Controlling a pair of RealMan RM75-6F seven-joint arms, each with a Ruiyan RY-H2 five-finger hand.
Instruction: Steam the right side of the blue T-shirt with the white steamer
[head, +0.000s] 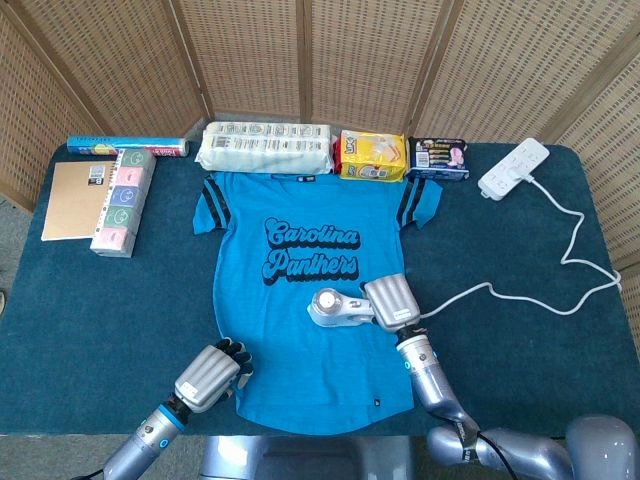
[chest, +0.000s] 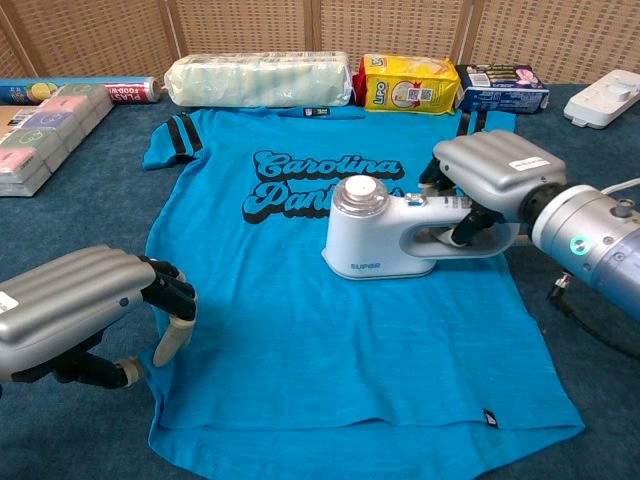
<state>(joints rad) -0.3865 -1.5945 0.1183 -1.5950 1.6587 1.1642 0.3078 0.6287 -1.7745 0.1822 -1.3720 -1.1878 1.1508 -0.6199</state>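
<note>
My right hand (chest: 487, 180) grips the handle of the white steamer (chest: 385, 240), which sits flat on the blue T-shirt (chest: 300, 330) just left of that hand, below the lettering. My left hand (chest: 75, 312) rests with fingers curled on the shirt's lower left hem, holding it between thumb and fingers.

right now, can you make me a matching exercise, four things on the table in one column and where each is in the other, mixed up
Things:
1. steamer
2. power strip
3. yellow packet
4. left hand

Places:
A. far right corner of the table
B. at the shirt's lower left edge
C. on the shirt, held by the right hand
D. behind the shirt's collar side, beside a dark box

Pairs: 1-C, 2-A, 3-D, 4-B
</note>
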